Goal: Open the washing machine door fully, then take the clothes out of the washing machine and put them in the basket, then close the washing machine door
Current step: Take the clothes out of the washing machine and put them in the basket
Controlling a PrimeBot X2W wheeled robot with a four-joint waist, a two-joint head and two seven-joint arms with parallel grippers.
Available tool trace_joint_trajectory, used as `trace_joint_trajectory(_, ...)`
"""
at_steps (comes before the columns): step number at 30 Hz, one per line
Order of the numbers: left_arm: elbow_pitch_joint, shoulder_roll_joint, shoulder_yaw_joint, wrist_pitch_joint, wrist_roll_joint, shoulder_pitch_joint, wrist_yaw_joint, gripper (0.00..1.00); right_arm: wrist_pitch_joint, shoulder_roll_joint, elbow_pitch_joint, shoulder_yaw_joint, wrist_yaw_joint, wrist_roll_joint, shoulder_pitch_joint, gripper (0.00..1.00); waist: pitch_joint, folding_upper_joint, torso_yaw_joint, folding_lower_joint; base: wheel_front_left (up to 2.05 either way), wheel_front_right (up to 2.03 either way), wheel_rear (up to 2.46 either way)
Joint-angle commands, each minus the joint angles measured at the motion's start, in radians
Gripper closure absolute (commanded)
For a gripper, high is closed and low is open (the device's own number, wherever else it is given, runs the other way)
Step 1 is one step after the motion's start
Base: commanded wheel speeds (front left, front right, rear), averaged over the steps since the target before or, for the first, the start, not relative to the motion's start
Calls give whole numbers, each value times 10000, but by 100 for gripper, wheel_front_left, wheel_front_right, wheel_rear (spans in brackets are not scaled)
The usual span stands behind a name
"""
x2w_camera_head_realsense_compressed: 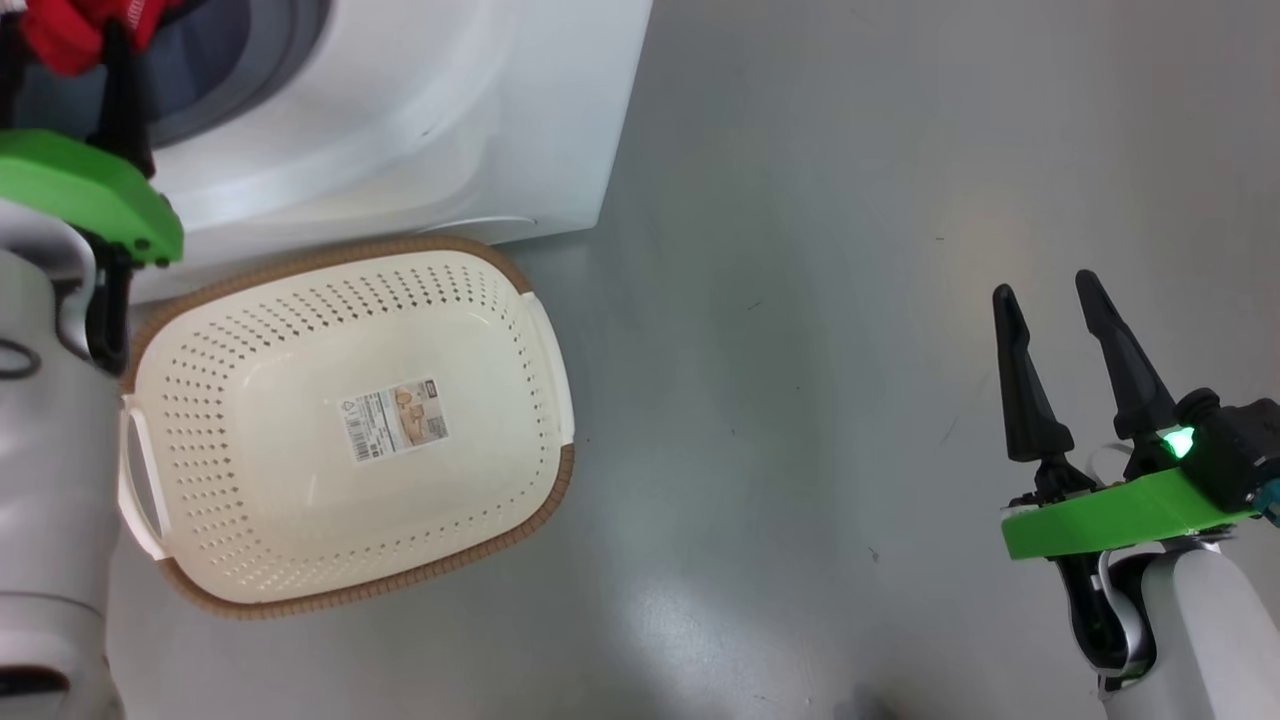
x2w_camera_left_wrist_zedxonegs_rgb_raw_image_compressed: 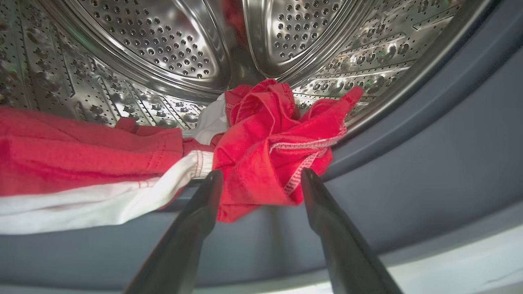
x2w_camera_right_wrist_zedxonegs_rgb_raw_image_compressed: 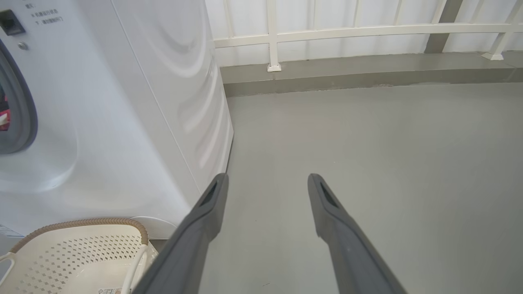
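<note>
The white washing machine [x2w_camera_head_realsense_compressed: 420, 120] stands at the upper left, and its side shows in the right wrist view [x2w_camera_right_wrist_zedxonegs_rgb_raw_image_compressed: 122, 102]. Its steel drum [x2w_camera_left_wrist_zedxonegs_rgb_raw_image_compressed: 171, 45] holds the red clothes [x2w_camera_left_wrist_zedxonegs_rgb_raw_image_compressed: 269, 139] with white trim, bunched at the grey rubber ring [x2w_camera_left_wrist_zedxonegs_rgb_raw_image_compressed: 429, 163]. My left gripper [x2w_camera_left_wrist_zedxonegs_rgb_raw_image_compressed: 260, 173] is open at the drum mouth, one finger on each side of the red bunch. A bit of the clothes [x2w_camera_head_realsense_compressed: 60, 35] shows above my left wrist. The empty cream basket [x2w_camera_head_realsense_compressed: 300, 480] sits on the floor in front of the machine. My right gripper [x2w_camera_head_realsense_compressed: 1045, 287] hangs open over bare floor. The washing machine door is out of view.
Grey floor [x2w_camera_head_realsense_compressed: 850, 400] stretches to the right of the machine and the basket [x2w_camera_right_wrist_zedxonegs_rgb_raw_image_compressed: 81, 253]. A low grey kerb [x2w_camera_right_wrist_zedxonegs_rgb_raw_image_compressed: 367, 73] with a white railing [x2w_camera_right_wrist_zedxonegs_rgb_raw_image_compressed: 347, 32] runs along the far side. My left forearm [x2w_camera_head_realsense_compressed: 50, 450] stands just left of the basket.
</note>
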Motion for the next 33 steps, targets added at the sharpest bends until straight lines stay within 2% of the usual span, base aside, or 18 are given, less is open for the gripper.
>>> trace_joint_trajectory(1,52,567,70,-49,69,-367,75,0,-63,-8,-257,278,63,164,-148,0,88,0,-22,0,0,0,0)
trace_joint_trajectory(10,1176,687,-105,-49,103,-1111,242,0,-63,19,-267,454,63,176,-251,0,229,0,-178,0,0,0,0)
trace_joint_trajectory(11,1245,697,-131,-49,105,-1149,238,16,-63,24,-267,467,63,176,-248,0,234,0,-193,0,0,0,0)
trace_joint_trajectory(12,1303,707,-157,-49,107,-1182,235,52,-63,30,-266,479,63,175,-247,0,239,0,-205,0,0,0,0)
trace_joint_trajectory(14,1384,730,-210,-49,116,-1231,230,89,-63,42,-257,494,63,177,-251,0,238,0,-223,0,0,0,0)
trace_joint_trajectory(15,1409,739,-227,-49,112,-1244,227,100,-63,48,-249,497,63,181,-252,0,231,0,-230,0,0,0,0)
trace_joint_trajectory(26,933,667,-154,-49,-96,-924,220,100,-63,68,-252,406,63,149,-218,0,1,0,-85,0,0,0,0)
trace_joint_trajectory(33,-919,331,360,-49,-395,283,147,100,-63,30,-207,370,63,122,-51,0,-464,0,174,0,0,0,0)
